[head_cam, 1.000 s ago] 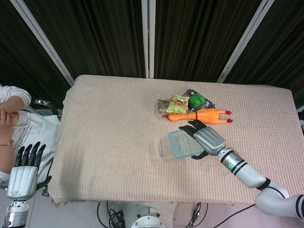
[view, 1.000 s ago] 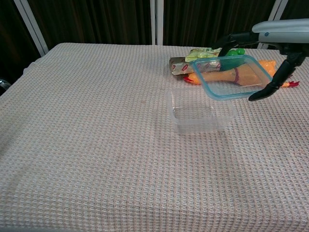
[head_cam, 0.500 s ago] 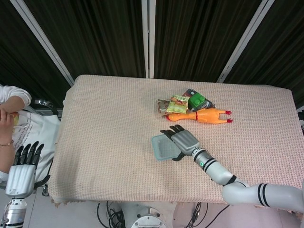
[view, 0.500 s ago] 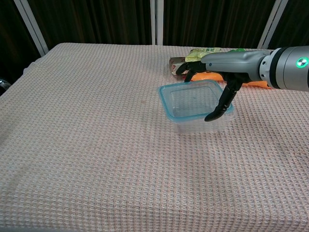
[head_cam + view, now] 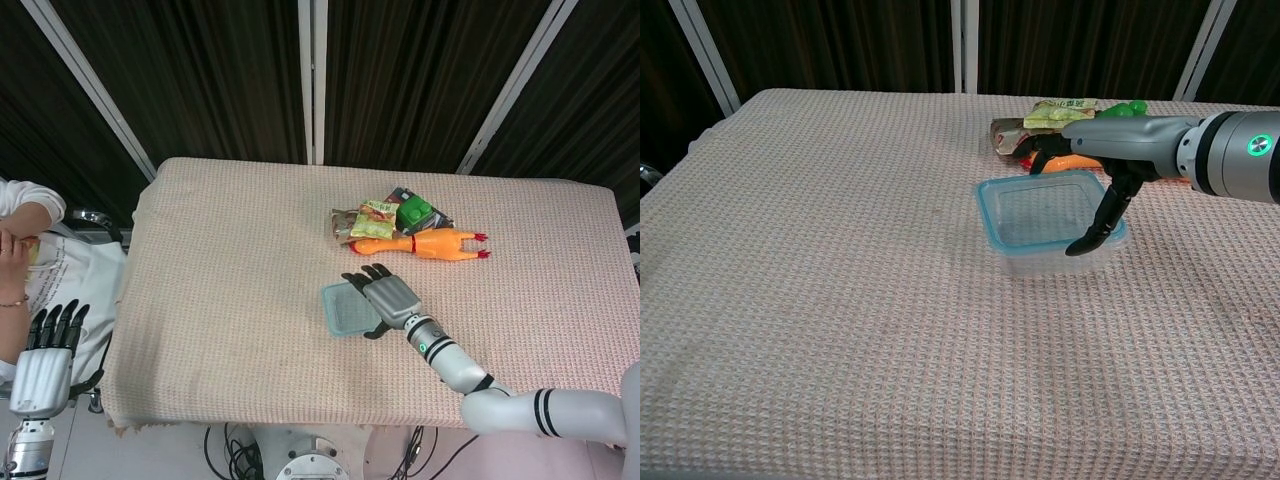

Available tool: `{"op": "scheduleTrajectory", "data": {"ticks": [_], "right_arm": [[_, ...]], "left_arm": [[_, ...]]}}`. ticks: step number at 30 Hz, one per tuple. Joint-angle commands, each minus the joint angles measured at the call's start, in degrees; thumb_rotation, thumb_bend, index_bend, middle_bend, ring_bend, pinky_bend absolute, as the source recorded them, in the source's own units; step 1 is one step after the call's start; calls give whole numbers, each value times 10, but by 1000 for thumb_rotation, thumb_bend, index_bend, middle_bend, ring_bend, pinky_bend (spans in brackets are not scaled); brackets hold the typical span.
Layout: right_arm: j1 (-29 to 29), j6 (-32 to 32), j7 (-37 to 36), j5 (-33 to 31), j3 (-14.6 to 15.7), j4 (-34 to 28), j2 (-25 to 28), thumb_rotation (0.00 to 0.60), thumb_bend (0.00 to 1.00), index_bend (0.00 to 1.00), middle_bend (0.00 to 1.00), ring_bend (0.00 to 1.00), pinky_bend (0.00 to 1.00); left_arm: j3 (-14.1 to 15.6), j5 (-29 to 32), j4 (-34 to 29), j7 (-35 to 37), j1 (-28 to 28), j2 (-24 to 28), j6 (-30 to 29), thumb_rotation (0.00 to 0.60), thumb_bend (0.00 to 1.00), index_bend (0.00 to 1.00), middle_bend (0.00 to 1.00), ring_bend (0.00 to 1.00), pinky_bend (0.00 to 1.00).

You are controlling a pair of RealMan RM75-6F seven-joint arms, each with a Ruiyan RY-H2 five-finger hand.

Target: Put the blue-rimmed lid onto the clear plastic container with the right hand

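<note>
The blue-rimmed lid lies flat on top of the clear plastic container near the middle of the table. My right hand reaches over the lid's right side and grips it, thumb down at the near right corner and fingers at the far edge. From the head view the lid hides the container, with the right hand just to its right. Beside the table's left front corner, above its level, my left hand hangs with fingers apart and holds nothing.
An orange rubber chicken, snack packets and a green item lie just behind the container. A person sits at the table's left side. The woven cloth covers the table.
The right hand carried the lid from above right of the container, leftwards and down onto it. In the last half second it settled slightly lower. The left hand barely moved.
</note>
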State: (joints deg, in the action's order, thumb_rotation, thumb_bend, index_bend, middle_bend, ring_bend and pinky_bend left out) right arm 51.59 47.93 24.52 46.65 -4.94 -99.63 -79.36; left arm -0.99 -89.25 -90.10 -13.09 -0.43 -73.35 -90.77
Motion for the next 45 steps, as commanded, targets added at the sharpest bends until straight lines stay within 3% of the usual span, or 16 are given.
{"op": "scheduleTrajectory", "data": {"ticks": [1, 28, 45], "right_arm": [[-4, -1, -8, 4, 2, 4, 3, 600, 87, 15, 248, 0, 0], [1, -35, -52, 34, 1, 51, -9, 600, 81, 0, 222, 0, 0], [0, -31, -52, 50, 7, 37, 1, 600, 0, 0, 31, 0, 0]], "left_arm": [[0, 0, -1, -1, 0, 0, 0, 600, 38, 61, 23, 0, 0], [-2, 7, -15, -21, -4, 2, 7, 600, 38, 61, 23, 0, 0], [-1, 6, -19, -25, -4, 2, 5, 600, 37, 61, 23, 0, 0]]}}
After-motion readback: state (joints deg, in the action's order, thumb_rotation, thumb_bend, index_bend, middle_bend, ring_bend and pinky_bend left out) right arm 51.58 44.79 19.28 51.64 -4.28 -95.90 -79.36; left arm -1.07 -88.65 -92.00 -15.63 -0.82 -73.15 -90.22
